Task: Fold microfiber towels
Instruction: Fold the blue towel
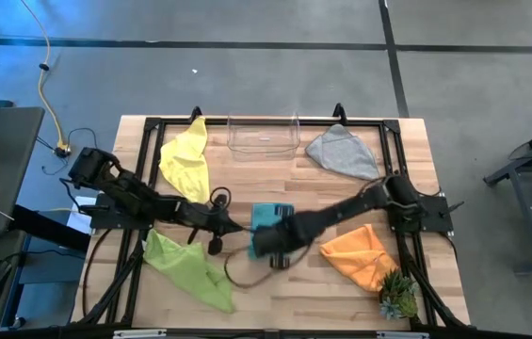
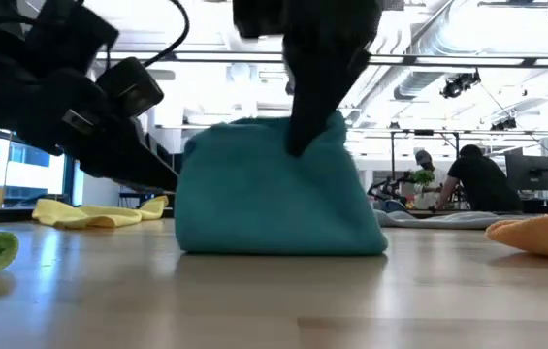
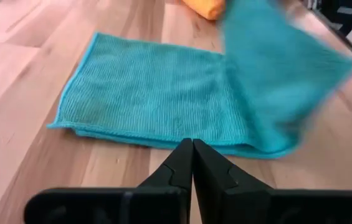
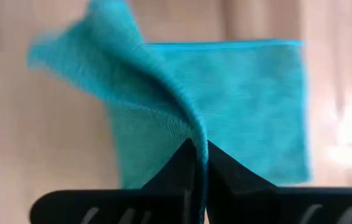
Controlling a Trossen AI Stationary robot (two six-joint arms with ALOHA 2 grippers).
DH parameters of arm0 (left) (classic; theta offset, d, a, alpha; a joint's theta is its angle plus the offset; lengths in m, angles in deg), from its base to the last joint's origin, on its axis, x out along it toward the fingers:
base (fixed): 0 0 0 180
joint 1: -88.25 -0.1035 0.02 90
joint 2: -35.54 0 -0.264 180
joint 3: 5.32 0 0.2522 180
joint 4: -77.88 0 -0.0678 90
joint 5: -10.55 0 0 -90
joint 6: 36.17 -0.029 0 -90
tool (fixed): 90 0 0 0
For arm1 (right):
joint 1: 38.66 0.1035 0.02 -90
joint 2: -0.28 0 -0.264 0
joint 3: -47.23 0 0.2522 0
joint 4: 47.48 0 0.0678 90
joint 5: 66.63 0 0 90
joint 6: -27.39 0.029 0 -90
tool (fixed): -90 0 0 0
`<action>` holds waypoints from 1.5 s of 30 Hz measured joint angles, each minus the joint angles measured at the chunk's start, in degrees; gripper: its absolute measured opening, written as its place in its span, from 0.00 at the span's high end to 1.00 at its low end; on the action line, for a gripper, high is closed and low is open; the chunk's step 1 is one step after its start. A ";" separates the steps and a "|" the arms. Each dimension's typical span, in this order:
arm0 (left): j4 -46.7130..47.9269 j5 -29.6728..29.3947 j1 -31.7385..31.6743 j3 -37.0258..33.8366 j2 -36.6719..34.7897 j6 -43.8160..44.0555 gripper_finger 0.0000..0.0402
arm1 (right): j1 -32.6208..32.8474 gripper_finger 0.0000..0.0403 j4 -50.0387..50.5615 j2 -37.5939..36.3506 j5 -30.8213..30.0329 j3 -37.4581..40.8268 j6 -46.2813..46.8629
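Note:
The teal blue towel (image 1: 271, 215) lies mid-table, its lower part flat on the wood (image 3: 151, 93) and one end pulled up into a peak (image 2: 274, 184). My right gripper (image 4: 199, 144) is shut on that peak from above. My left gripper (image 3: 192, 147) is shut, low over the table just short of the towel's edge (image 3: 163, 142), touching nothing. The yellow towel (image 1: 185, 155), grey towel (image 1: 344, 151), orange towel (image 1: 360, 254) and lime green towel (image 1: 185, 268) lie crumpled around the table. My right gripper pinches the top of the teal towel's raised end (image 4: 191, 127) between its two fingers, which point steeply down. Whether they have an edge or a fold, I cannot tell. The cloth hangs from the fingers like a tent (image 2: 254, 165), its bottom (image 2: 283, 244) resting on the table.
A clear plastic bin (image 1: 264, 135) stands at the far edge between the yellow and grey towels. A small green spiky plant (image 1: 397, 297) sits at the near right corner. Bare wood lies near the front edge (image 1: 294, 292).

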 joint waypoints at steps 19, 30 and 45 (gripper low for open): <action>-0.88 -6.45 2.76 -1.13 0.02 2.59 1.00 | -10.22 0.99 1.39 0.13 5.50 0.72 -3.21; -0.91 -7.37 3.58 -1.13 0.04 3.00 1.00 | -13.49 0.99 -1.01 0.44 5.67 5.70 -0.68; -0.96 -7.39 3.55 -1.13 0.04 3.04 1.00 | -15.15 0.95 -0.72 0.44 2.82 5.70 3.60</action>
